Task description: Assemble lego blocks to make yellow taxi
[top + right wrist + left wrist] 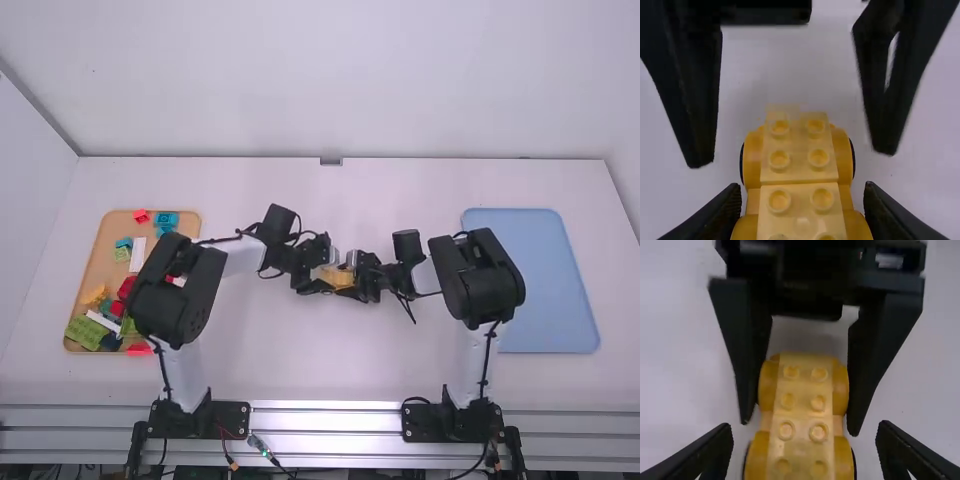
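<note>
Yellow Lego taxi body (335,278) mid-table, between grippers. Right gripper (802,188) clamped on taxi body; left gripper (805,427) fingers apart, straddling its left end. Suggest: keep right grip firm, centre left fingers, close squarely, avoid twisting stacked bricks.

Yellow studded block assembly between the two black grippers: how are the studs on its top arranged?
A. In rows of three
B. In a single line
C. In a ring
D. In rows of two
D: along the yellow studded block assembly, the round studs sit in side-by-side pairs.
</note>
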